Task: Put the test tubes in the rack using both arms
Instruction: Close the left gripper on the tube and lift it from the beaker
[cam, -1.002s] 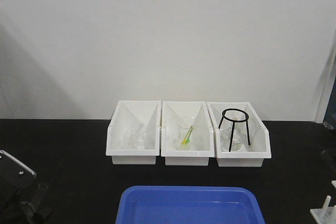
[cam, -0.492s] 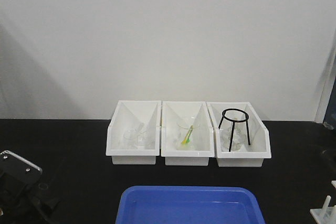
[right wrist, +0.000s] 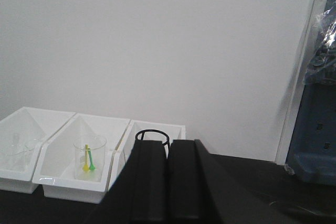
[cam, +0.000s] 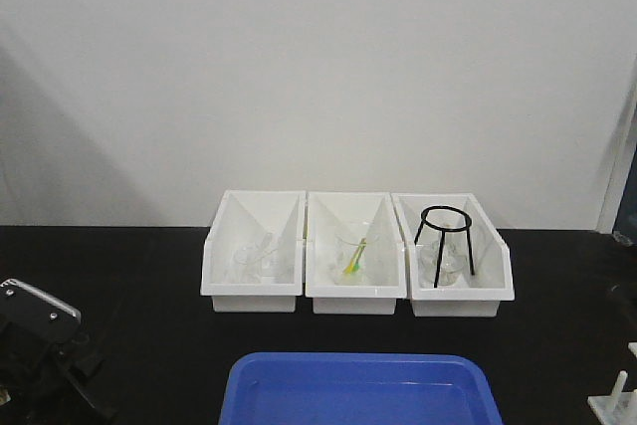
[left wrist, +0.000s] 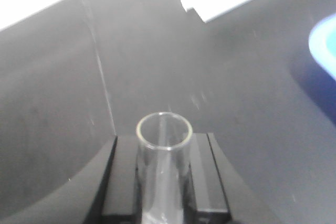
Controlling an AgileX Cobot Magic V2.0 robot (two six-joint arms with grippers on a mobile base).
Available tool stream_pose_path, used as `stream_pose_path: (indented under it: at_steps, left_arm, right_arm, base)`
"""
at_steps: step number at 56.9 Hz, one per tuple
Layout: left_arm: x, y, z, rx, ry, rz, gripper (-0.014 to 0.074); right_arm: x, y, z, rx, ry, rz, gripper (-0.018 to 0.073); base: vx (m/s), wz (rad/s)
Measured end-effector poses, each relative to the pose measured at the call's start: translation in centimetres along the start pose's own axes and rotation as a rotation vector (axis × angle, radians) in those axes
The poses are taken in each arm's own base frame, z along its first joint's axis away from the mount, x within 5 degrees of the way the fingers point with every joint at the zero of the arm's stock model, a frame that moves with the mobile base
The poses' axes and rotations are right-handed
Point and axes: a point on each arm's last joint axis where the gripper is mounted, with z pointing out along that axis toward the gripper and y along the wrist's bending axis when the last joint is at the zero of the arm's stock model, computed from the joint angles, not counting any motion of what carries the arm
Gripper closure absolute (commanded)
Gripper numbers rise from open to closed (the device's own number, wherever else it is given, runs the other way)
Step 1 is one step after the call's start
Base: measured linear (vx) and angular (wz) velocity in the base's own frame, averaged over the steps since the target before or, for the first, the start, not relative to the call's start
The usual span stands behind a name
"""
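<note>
Left gripper (left wrist: 164,153) clamps test tube (left wrist: 160,182) just below its open rim; glass likely light, slick, brittle, so a gentle mid-body grip is advised. Right gripper (right wrist: 168,148) jaws together, empty

Flat, dim light; soft shadow on the wall (cam: 318,67); close-up test tube (left wrist: 163,182) blurry.

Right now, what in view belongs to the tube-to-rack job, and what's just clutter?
Job:
test tube, held in the left gripper
rack, at the right edge of the front view
right gripper, shut and empty

Clutter:
three white bins
beaker in the middle bin
black tripod stand
blue tray
</note>
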Motion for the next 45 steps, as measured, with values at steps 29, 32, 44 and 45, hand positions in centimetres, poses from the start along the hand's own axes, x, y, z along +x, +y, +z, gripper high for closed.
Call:
stream_pose_path:
  at_steps: [29,32,44,45]
  left_arm:
    - [-3.1,1.0,-2.5,-0.067,-0.217,-0.005,0.0617]
    - [-3.6,1.1,-3.2,-0.076,-0.249,-0.005,0.0617]
    - [-5.2,1.6,-5.6,-0.103,-0.341,-0.007,0.0617]
    - [-5.3,1.6,-5.8,-0.105,-0.349,-0.007,0.0617]
  right_arm:
    - [0.0,0.0,0.0,0.000,-0.001,0.000,0.0567]
    - [0.0,0.0,0.0,0.000,-0.001,0.000,0.0567]
    - [0.0,0.0,0.0,0.000,-0.001,0.000,0.0567]
    - [0.0,0.0,0.0,0.000,-0.001,0.000,0.0567]
  base:
    - [0.00,0.00]
    - [0.00,0.00]
    - [0.00,0.00]
    - [0.00,0.00]
